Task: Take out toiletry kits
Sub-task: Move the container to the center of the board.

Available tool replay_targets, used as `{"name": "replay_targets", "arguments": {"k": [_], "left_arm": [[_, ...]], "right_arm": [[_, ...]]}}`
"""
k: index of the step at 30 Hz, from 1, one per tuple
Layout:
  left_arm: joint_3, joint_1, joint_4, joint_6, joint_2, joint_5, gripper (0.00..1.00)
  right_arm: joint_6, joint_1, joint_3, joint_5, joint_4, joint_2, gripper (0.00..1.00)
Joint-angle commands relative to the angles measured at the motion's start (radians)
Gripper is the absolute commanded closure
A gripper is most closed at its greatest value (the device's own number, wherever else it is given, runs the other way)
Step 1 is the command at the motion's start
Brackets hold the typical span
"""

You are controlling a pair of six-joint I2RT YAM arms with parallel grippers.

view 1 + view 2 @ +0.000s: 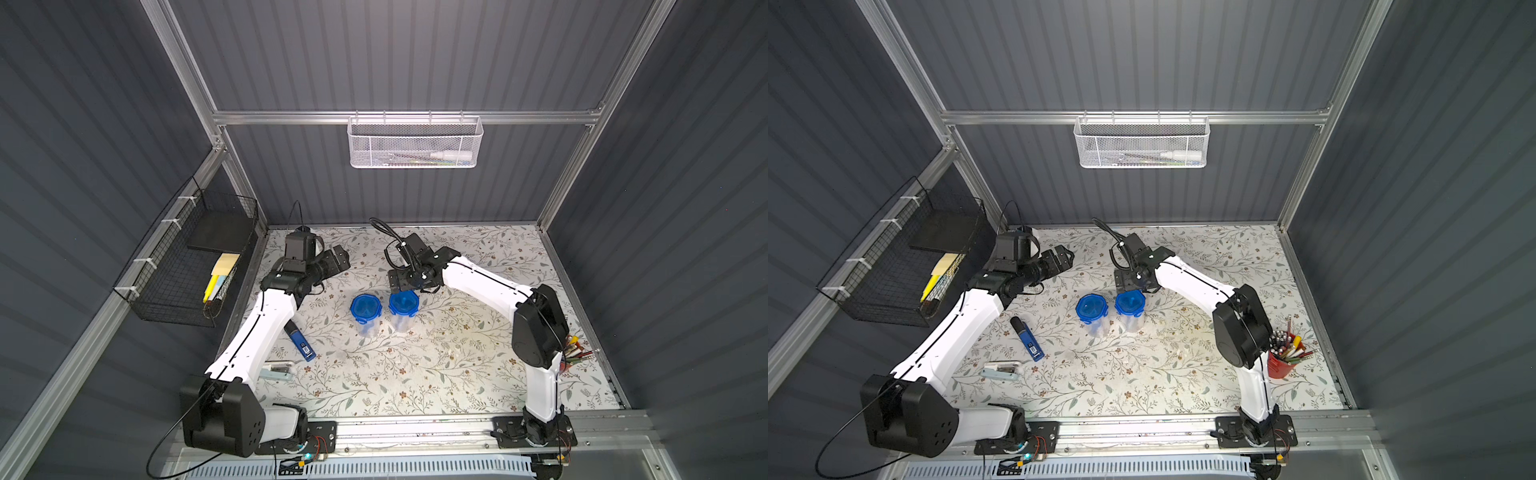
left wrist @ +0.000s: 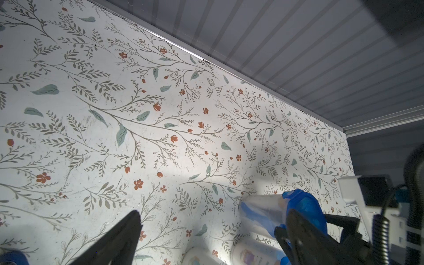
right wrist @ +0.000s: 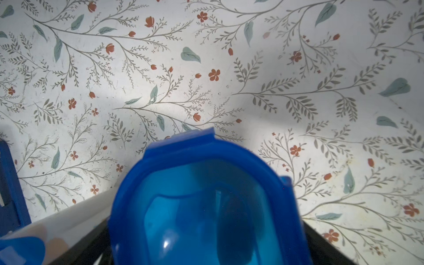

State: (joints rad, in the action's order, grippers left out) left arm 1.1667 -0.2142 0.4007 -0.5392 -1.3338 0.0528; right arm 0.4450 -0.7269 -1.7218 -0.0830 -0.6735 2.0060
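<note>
Two clear jars with blue clip lids stand side by side mid-table, the left jar [image 1: 365,308] and the right jar [image 1: 404,302]. The toiletry kits are inside them. Through the clear walls I make out only vague blue and coloured patches. My right gripper [image 1: 399,283] hangs open just over the right jar's lid [image 3: 206,183], a finger on either side of it. My left gripper [image 1: 338,259] is open and empty, behind and left of the jars, its fingers [image 2: 121,236] wide apart.
A dark-blue flat gadget [image 1: 300,341] and a pale stapler [image 1: 276,371] lie near the left arm. A red cup of pencils [image 1: 1283,357] stands at the right edge. A white mesh basket [image 1: 415,143] hangs on the back wall, a black wire basket [image 1: 187,266] on the left wall.
</note>
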Motion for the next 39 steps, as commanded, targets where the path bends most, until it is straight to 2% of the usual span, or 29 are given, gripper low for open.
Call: {"name": "replay_targets", "arguments": {"k": [1,14,25,33,39], "left_arm": [[-0.011,0.004,-0.017,-0.013,-0.015,0.018,0.00],[-0.016,0.004,-0.019,-0.014,-0.012,0.024,0.00],[-0.021,0.003,-0.022,-0.021,-0.007,0.024,0.00],[-0.020,0.004,-0.020,-0.022,-0.002,0.022,0.00],[-0.022,0.004,-0.020,-0.022,-0.002,0.025,0.00]], "right_arm": [[0.006,-0.007,-0.022,-0.030,-0.036,0.024,0.01],[-0.012,-0.007,0.006,-0.060,0.011,0.000,0.01],[-0.090,-0.007,-0.029,-0.046,0.005,-0.055,0.01],[-0.133,-0.007,-0.034,0.009,0.011,-0.040,0.01],[-0.149,-0.007,-0.033,-0.006,0.008,-0.021,0.02]]}}
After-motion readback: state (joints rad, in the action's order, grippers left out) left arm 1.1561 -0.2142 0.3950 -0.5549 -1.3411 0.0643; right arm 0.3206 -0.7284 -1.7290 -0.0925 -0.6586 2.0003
